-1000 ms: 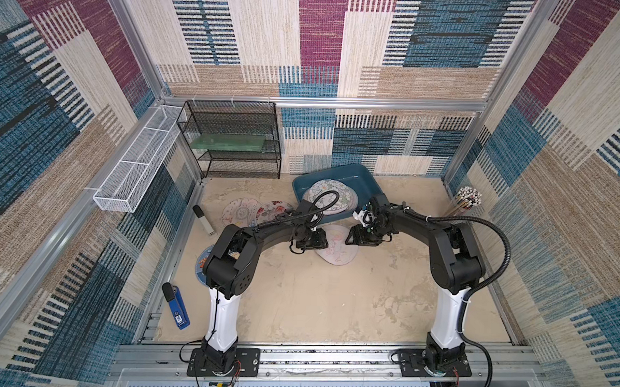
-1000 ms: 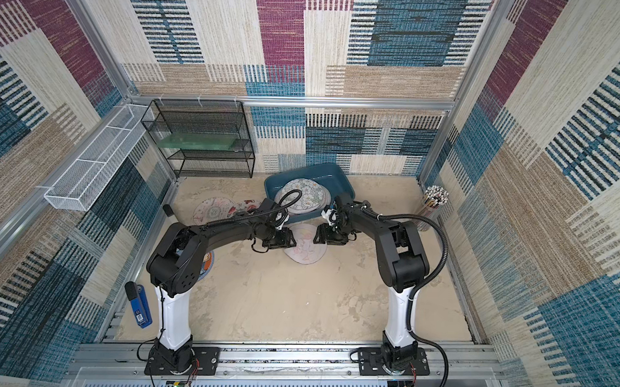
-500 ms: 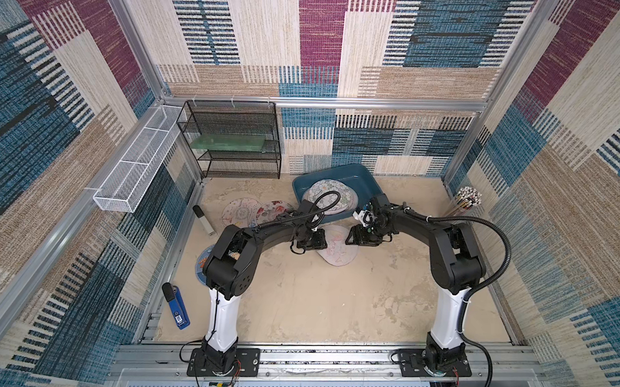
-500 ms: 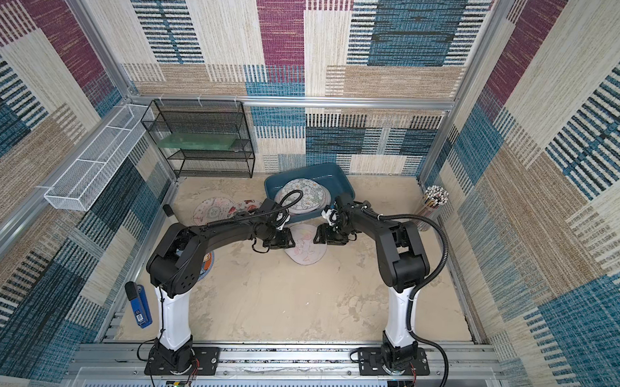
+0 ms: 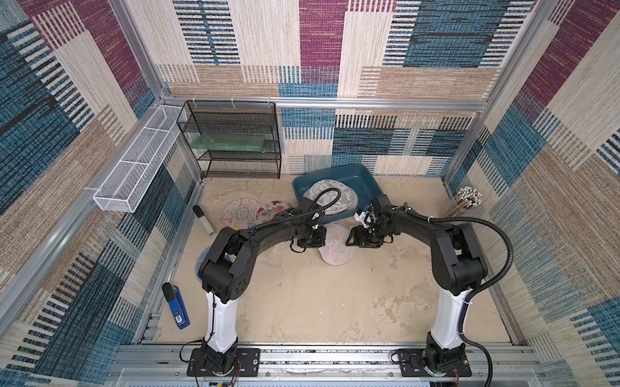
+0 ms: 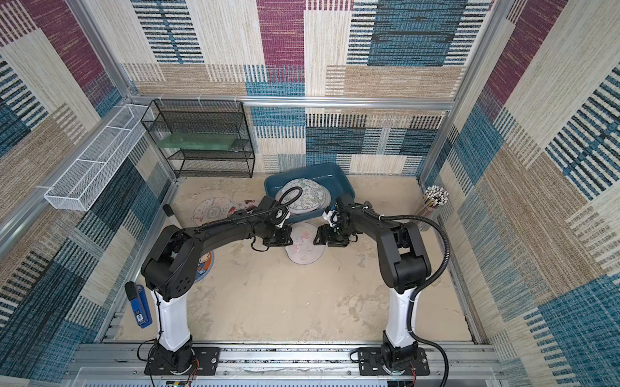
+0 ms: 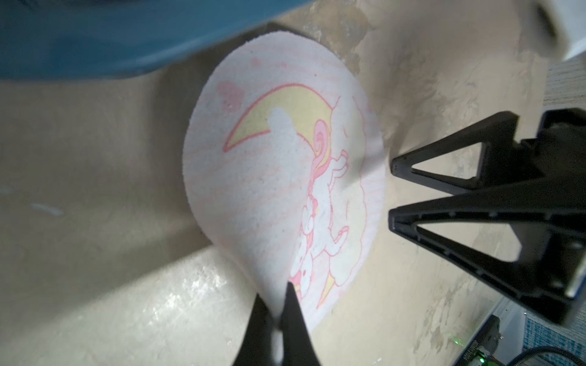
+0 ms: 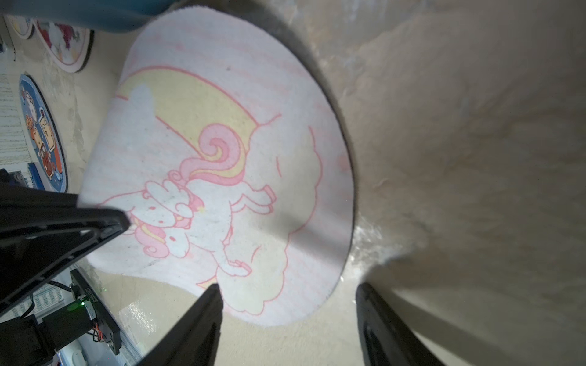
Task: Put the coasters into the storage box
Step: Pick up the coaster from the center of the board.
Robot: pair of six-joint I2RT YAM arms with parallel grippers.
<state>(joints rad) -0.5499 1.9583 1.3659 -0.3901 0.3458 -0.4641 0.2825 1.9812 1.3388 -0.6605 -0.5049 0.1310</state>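
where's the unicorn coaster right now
In a top view the unicorn coaster lies on the table just in front of the box, between the left end effector, pinching its edge, and the open right end effector.

Closes the left gripper (image 7: 274, 293), open a second ago, onto the rim of the pink unicorn coaster (image 7: 269, 190), pinching that rim up off the bench (image 7: 95, 158).
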